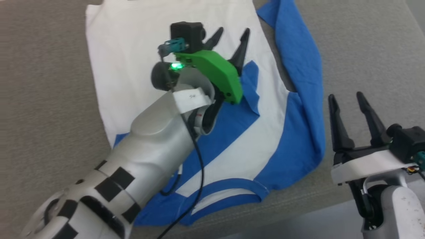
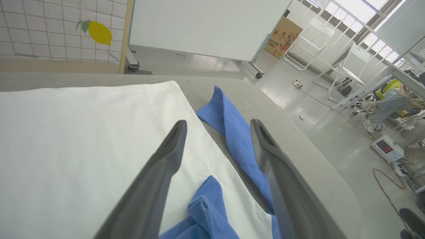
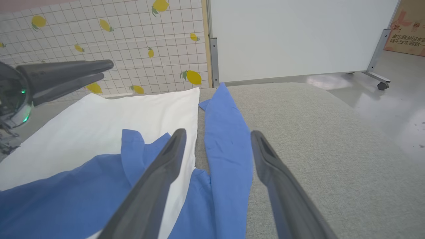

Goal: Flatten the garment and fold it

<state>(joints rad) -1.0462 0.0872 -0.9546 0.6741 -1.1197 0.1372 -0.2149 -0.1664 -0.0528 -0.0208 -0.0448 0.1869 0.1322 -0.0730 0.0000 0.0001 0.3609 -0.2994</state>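
Observation:
The garment (image 1: 132, 49) lies spread on the grey table (image 1: 365, 49), white body up and blue collar (image 1: 225, 191) toward me. One blue sleeve (image 1: 219, 132) is folded diagonally across the body, its cuff (image 2: 206, 205) lying under my left gripper. The other sleeve (image 1: 298, 49) runs along the right side. My left gripper (image 1: 232, 33) hovers above the body, open and holding nothing; the left wrist view shows it as gripper (image 2: 217, 124) too. My right gripper (image 1: 346, 97) stands open over bare table right of the garment (image 3: 132, 116), also seen as gripper (image 3: 217, 132).
Beyond the table's far edge (image 2: 99, 78) stand a lemon-patterned tiled panel (image 3: 116, 33) and a white board on wheels (image 3: 298, 36). On the floor to the right are a cardboard box (image 2: 282, 35), white folding chairs (image 2: 315, 39), cables, a small meter (image 2: 386, 147) and a seated person (image 2: 388, 103).

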